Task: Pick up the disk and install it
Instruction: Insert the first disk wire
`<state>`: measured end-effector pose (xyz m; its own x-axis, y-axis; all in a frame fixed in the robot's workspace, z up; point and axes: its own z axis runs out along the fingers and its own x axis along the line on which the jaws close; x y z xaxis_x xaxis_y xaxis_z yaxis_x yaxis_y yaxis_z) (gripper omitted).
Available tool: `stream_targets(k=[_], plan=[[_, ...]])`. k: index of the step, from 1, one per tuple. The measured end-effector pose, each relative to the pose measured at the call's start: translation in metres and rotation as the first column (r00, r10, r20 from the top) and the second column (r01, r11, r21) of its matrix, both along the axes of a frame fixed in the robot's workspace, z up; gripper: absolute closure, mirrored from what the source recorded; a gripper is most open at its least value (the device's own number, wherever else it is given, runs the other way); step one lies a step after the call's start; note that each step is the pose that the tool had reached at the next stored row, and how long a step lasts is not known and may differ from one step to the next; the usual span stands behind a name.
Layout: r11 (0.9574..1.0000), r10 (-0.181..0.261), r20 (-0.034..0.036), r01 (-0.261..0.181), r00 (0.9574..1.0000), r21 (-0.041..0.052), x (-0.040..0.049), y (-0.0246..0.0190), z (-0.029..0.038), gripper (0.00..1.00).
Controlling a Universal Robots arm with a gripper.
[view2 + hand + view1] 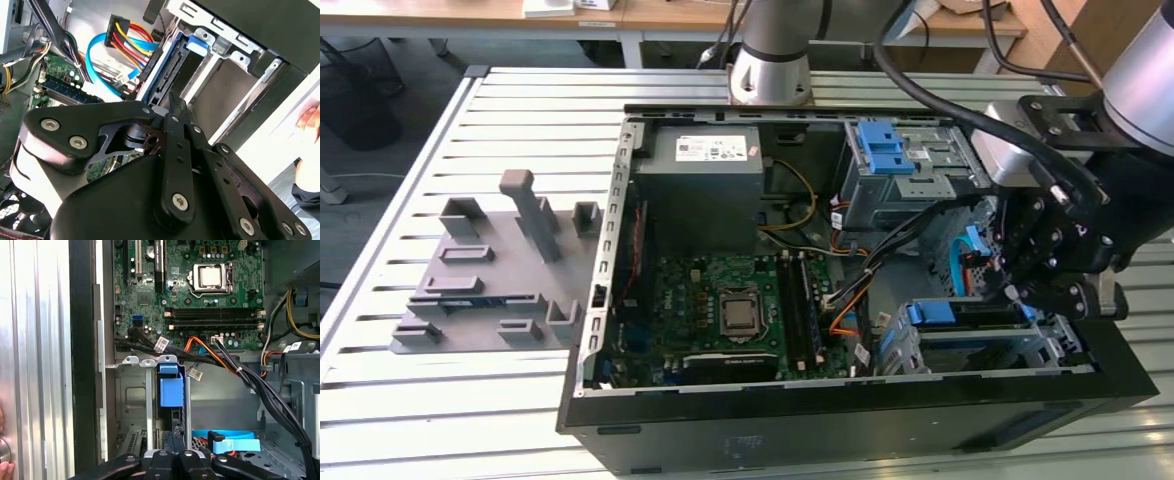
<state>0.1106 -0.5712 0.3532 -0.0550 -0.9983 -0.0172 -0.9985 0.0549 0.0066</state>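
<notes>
A slatted metal table (400, 400) is seen under an open computer case (854, 420), with a grey printed fixture (494, 280) lying beside it on the exterior view's left. Inside the case, the motherboard (734, 300) lies flat, and a drive cage (987, 340) stands at the corner on the exterior view's right. The tool (1047, 265) is held just above this cage. The disk (171, 390), with its blue bracket, is seated upright in a slot of the cage, seemingly already pushed in. In both wrist views the fingers (175, 115) are brought together over the bracket edge, with nothing seen between them; the tool appears clenched and empty. For good seating, the press is judged best kept straight along the slot, and the orange and black cables (225, 360) nearby are to be avoided.
</notes>
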Motion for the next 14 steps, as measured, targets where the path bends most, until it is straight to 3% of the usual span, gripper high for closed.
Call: stream_targets(k=[5, 14], plan=[[1.0, 0.0, 0.0004, 0.0, 1.0, 0.0007, 0.0017, 0.0013, 0.0057, 0.89], [1.0, 0.0, 0.0011, 0.0, 1.0, 0.0007, 0.0089, 0.0095, 0.0059, 0.89]])
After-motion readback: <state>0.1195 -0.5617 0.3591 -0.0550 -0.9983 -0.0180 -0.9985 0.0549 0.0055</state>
